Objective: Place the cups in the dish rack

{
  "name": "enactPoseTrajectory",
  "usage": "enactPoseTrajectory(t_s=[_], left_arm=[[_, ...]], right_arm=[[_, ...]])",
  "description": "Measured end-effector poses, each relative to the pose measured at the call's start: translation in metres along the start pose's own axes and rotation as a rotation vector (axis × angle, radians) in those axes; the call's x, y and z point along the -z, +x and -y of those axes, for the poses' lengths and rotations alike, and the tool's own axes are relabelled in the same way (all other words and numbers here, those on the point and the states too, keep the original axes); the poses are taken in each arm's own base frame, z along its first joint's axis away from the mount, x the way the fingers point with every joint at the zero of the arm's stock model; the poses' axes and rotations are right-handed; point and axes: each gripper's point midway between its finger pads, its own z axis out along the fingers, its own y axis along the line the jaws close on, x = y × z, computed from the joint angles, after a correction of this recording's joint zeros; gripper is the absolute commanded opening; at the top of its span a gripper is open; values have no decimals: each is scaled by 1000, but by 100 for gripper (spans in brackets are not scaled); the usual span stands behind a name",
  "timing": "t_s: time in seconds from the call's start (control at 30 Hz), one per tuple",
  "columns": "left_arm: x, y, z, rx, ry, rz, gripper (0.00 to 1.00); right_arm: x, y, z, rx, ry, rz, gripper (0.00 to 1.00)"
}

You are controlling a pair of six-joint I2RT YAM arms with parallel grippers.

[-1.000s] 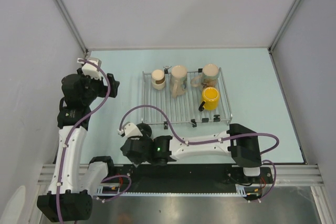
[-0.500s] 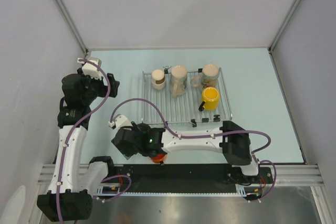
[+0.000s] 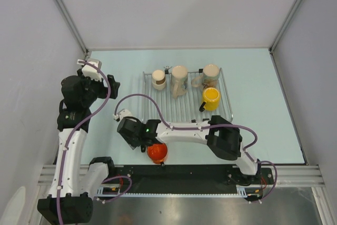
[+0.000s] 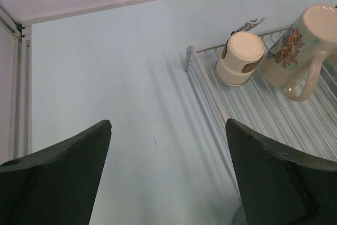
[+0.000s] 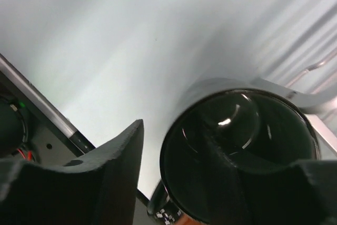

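Observation:
The dish rack (image 3: 185, 110) lies mid-table. It holds a small cream mug (image 3: 158, 79), a taller cream mug (image 3: 179, 81), a beige mug (image 3: 210, 74) and a yellow mug (image 3: 211, 98). An orange mug (image 3: 157, 153) sits on the table near the front edge. My right gripper (image 3: 137, 136) is low, left of the orange mug. In the right wrist view its jaws (image 5: 176, 135) straddle the wall of a shiny dark grey-green mug (image 5: 221, 90), one finger inside and one outside with a gap. My left gripper (image 3: 112, 85) is open and empty, raised left of the rack (image 4: 253, 104).
White walls with metal posts enclose the table on three sides. A metal rail (image 3: 179, 171) runs along the front edge just in front of the orange mug. The right arm's purple cable (image 3: 158, 110) loops over the rack's near left corner.
My right gripper has swung away from the front edge toward the far left, uncovering the orange mug. The left arm has barely moved.

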Motion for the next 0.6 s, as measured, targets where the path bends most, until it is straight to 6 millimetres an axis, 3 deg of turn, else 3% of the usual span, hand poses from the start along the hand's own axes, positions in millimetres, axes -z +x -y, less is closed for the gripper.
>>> enactPoseTrajectory(t_s=[0.03, 0.17, 0.43, 0.5, 0.6], left_arm=[[0, 1, 0, 0, 1, -1, 95], [3, 1, 2, -3, 2, 3, 95], [9, -3, 6, -9, 16, 23, 95], [9, -4, 7, -8, 22, 24, 95], [10, -3, 11, -5, 45, 23, 96]], right_arm=[[-3, 0, -1, -1, -9, -6, 25], [-14, 3, -2, -12, -23, -27, 0], [-2, -3, 2, -22, -43, -17, 0], [8, 2, 4, -35, -64, -17, 0], [40, 3, 8, -59, -119, 8, 0]])
